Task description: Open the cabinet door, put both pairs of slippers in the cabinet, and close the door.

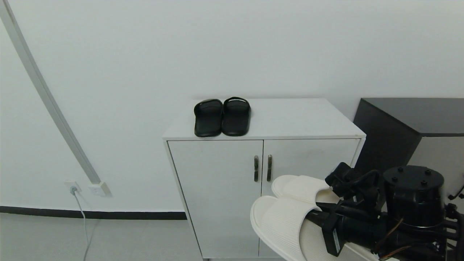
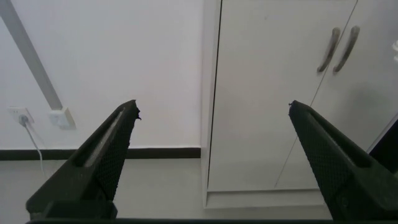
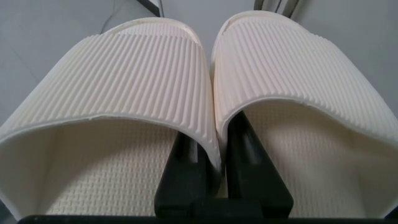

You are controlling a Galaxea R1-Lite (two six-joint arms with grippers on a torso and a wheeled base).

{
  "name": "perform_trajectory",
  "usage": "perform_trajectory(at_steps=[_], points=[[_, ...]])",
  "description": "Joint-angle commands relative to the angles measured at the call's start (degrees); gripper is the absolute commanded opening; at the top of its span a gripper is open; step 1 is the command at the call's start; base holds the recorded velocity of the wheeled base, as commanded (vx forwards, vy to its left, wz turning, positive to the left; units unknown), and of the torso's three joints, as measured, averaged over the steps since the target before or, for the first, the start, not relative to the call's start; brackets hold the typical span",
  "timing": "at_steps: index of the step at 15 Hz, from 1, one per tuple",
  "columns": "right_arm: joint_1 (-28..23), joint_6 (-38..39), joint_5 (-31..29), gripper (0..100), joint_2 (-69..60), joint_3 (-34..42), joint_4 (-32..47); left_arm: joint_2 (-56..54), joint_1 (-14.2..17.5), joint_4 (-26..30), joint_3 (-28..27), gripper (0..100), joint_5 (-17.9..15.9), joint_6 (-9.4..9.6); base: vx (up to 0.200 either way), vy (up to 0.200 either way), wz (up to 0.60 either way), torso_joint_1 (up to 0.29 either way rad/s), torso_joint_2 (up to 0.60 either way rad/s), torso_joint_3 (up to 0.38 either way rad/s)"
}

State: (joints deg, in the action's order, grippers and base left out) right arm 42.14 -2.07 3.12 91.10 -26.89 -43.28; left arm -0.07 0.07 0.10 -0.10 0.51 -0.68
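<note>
My right jaws pinch white slippers (image 1: 290,217); left jaws spread; shut cabinet (image 1: 217,188) ahead, black slippers (image 1: 222,116) above, atop it.

Black box (image 1: 398,130), wall socket (image 1: 72,186), cable (image 1: 85,224)

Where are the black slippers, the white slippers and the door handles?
black slippers (image 1: 208,108): head view, left one's strap.
white slippers (image 1: 282,221): head view, nearer one's upper.
door handles (image 1: 256,168): head view, left handle's middle.
</note>
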Motion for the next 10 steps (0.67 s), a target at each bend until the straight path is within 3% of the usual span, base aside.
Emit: perform_trajectory(at_steps=[1,10], points=[[0.0,0.0,0.0,0,0.1,0.1,0.0,0.1,0.0,0.0,0.0,100,0.0,-0.02,0.000,0.000,0.00,-0.188,0.51,0.310],[0.0,0.0,0.0,0,0.6,0.2,0.0,0.1,0.0,0.0,0.0,100,0.1,-0.02,0.000,0.000,0.00,-0.162,0.49,0.326]])
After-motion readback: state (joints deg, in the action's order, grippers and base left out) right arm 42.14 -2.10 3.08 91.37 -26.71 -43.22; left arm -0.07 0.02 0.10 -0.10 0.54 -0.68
